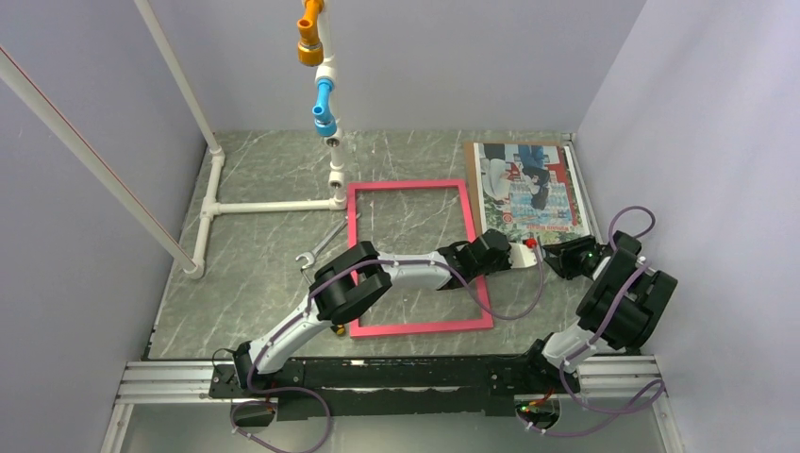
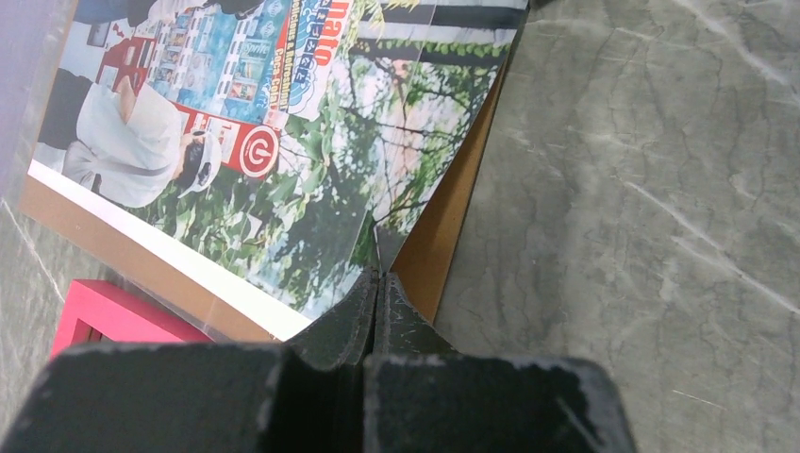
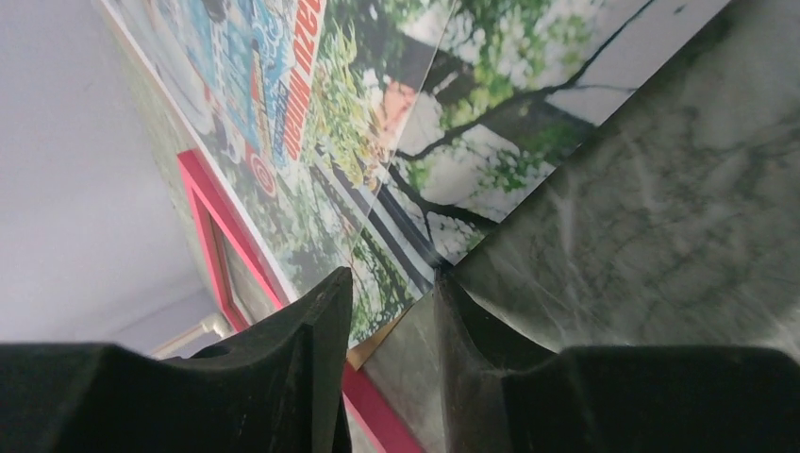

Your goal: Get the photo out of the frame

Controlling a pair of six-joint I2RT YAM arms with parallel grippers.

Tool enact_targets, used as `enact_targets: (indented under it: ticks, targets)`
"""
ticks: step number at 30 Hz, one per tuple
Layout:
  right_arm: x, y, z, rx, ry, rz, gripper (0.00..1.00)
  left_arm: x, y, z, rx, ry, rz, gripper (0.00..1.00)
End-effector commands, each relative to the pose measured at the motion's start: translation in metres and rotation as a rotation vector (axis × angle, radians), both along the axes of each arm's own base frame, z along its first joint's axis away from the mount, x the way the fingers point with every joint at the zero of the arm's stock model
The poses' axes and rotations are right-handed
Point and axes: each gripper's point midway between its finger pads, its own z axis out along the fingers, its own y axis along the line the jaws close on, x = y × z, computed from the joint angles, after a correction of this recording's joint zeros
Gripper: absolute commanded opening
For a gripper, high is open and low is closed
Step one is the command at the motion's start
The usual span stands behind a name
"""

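Observation:
The photo lies colour side up on a brown backing board at the back right of the table, outside the frame. The pink frame lies flat in the middle, with the table showing through it. My left arm reaches across the frame. Its gripper is shut on the thin near corner of the photo, and a fine sheet edge runs out from between the fingertips. My right gripper is open just beside the same corner, one finger over the photo and one over bare table.
A white pipe structure stands at the back left, with orange and blue fittings hanging above it. A metal wrench lies left of the frame. Grey walls close off the left, back and right sides.

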Motion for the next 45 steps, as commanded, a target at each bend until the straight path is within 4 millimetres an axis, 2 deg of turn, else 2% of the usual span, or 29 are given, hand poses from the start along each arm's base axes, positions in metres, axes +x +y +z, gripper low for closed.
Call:
enact_targets:
  ticks: [1, 7, 13, 20, 28, 32, 38, 40, 42, 45]
  targets:
    - [0.015, 0.006, 0.010, -0.004, -0.090, 0.032, 0.39, -0.004, -0.010, 0.046, -0.099, -0.008, -0.022, 0.00]
    - [0.000, 0.011, 0.014, -0.041, -0.068, 0.020, 0.46, -0.004, -0.009, 0.045, -0.095, -0.011, -0.024, 0.00]
    - [-0.002, 0.030, 0.007, 0.008, -0.088, 0.021, 0.45, -0.005, -0.010, 0.054, -0.111, -0.009, -0.027, 0.00]
    - [0.010, 0.031, 0.013, 0.042, -0.158, -0.010, 0.34, -0.009, -0.009, 0.055, -0.112, 0.001, -0.035, 0.00]
    - [0.015, 0.030, 0.012, 0.070, -0.163, -0.043, 0.31, -0.018, -0.012, 0.056, -0.113, 0.006, -0.055, 0.00]
    - [0.015, 0.029, 0.010, 0.074, -0.157, -0.061, 0.24, -0.021, -0.012, 0.055, -0.110, 0.006, -0.056, 0.00]
    - [0.016, 0.029, 0.004, 0.075, -0.125, -0.058, 0.24, -0.022, -0.010, 0.052, -0.108, 0.010, -0.054, 0.00]
    - [0.016, 0.029, 0.001, 0.083, -0.115, -0.062, 0.16, -0.022, -0.009, 0.050, -0.103, 0.008, -0.053, 0.00]
    - [0.016, 0.029, -0.002, 0.085, -0.095, -0.061, 0.02, -0.024, -0.008, 0.050, -0.102, 0.009, -0.059, 0.00]
    - [0.014, 0.027, -0.001, 0.053, -0.064, -0.058, 0.00, -0.026, -0.007, 0.051, -0.100, 0.014, -0.065, 0.01]
